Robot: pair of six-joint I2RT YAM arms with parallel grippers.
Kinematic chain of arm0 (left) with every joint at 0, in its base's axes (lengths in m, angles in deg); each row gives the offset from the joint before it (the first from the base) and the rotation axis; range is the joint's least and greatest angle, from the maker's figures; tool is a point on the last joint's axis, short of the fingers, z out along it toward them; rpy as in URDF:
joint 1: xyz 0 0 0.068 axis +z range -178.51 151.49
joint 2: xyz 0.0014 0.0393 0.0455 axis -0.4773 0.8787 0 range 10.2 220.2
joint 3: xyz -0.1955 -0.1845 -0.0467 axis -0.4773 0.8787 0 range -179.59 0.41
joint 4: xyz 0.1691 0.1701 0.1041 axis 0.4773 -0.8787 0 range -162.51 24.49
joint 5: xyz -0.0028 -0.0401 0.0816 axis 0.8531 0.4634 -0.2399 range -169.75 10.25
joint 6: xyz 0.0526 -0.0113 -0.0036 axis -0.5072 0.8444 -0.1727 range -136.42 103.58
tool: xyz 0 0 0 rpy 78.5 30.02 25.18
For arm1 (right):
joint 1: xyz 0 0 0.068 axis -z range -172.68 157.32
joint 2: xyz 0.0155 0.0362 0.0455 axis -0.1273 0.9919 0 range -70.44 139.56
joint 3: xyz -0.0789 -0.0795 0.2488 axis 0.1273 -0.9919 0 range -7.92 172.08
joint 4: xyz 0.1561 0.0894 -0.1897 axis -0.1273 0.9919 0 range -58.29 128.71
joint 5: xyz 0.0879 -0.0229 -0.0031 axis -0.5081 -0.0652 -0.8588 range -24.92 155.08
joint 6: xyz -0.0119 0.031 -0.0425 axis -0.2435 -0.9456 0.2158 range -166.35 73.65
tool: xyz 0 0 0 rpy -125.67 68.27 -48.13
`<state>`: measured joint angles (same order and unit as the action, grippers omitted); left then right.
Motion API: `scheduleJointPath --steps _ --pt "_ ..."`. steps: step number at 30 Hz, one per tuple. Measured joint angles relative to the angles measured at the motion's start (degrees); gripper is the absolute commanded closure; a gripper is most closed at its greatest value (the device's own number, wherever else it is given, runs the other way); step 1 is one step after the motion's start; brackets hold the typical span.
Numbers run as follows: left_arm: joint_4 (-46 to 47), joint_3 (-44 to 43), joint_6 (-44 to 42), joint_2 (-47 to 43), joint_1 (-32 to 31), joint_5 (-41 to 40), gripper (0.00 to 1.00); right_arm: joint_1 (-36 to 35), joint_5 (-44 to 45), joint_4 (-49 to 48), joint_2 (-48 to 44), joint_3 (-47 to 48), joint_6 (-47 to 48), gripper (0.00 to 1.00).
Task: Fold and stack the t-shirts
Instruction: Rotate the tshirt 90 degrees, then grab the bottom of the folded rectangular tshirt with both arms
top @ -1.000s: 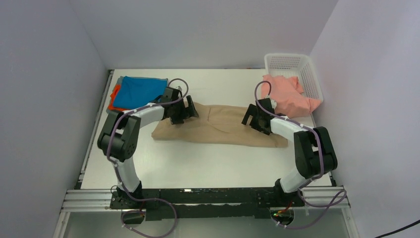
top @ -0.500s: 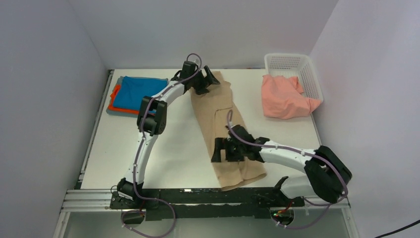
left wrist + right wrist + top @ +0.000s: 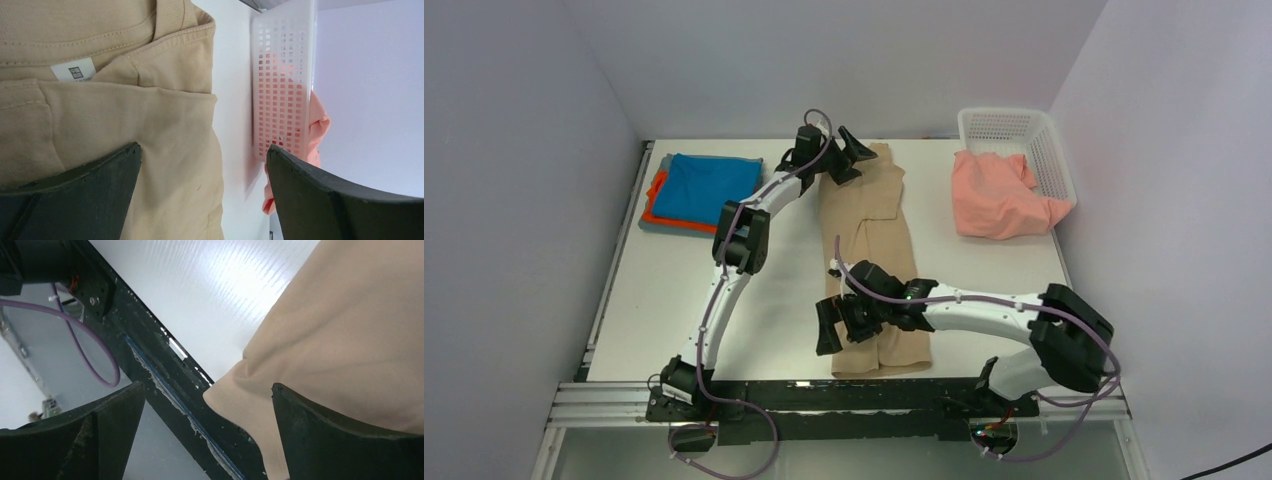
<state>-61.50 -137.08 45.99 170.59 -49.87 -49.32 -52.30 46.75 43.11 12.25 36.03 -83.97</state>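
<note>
The tan-beige t-shirt (image 3: pixel 874 250) lies as a long folded strip from the far edge to the near edge of the table. My left gripper (image 3: pixel 852 160) is open at its far collar end. In the left wrist view the gripper (image 3: pixel 202 165) is over the tee's (image 3: pixel 125 120) side edge and holds nothing. My right gripper (image 3: pixel 836 328) is open at the near end. In the right wrist view the gripper (image 3: pixel 207 405) is over a corner of the tee (image 3: pixel 340 350) that reaches the front rail. The blue tee (image 3: pixel 712 184) tops the orange tee (image 3: pixel 655 196) and the grey tee (image 3: pixel 664 226) at the far left.
The salmon-pink tee (image 3: pixel 999 198) spills out of the white lattice basket (image 3: pixel 1014 122) at the far right; the basket also shows in the left wrist view (image 3: pixel 282 75). The black front rail (image 3: pixel 150 365) runs along the table's near edge. Side walls stand close on both sides.
The tan tee has swung from crosswise to lengthwise. The left arm has stretched to the far edge and the right gripper has come to the near edge, moving left in the last half second.
</note>
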Motion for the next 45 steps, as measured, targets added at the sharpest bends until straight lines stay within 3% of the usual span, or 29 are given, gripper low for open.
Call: scheduleJointPath --steps 5,8,14,22,28,31,37,45 --pt "-0.5 -1.3 -2.5 0.4 0.3 1.5 0.00 1.1 6.8 3.4 -7.9 -0.2 0.7 0.00" --pt "-2.6 0.7 -6.5 -1.8 0.3 1.7 0.01 5.6 10.1 4.1 -13.5 -1.9 0.7 0.00" --pt "-11.4 11.3 -17.0 -16.7 -0.3 -0.2 0.01 11.1 16.9 9.6 -18.3 -5.2 1.2 0.00" --pt "-13.6 33.3 -26.6 -47.2 -2.4 -5.8 0.01 5.5 27.5 16.5 -3.0 1.1 3.1 0.00" --pt "-13.7 65.0 -31.0 -73.9 -1.7 -18.4 0.00 5.4 34.0 15.5 9.2 8.4 4.0 0.00" --pt "-16.2 75.4 -31.8 -82.5 -0.3 -24.3 0.01 5.6 33.8 14.3 14.6 11.8 4.2 0.00" --pt "-22.3 85.4 -31.6 -95.5 1.2 -33.6 0.01 6.2 33.3 13.0 23.3 21.4 4.9 0.01" --pt "-28.0 86.0 -29.7 -108.0 1.4 -38.9 0.01 7.3 33.5 13.0 30.6 31.6 5.7 0.00"
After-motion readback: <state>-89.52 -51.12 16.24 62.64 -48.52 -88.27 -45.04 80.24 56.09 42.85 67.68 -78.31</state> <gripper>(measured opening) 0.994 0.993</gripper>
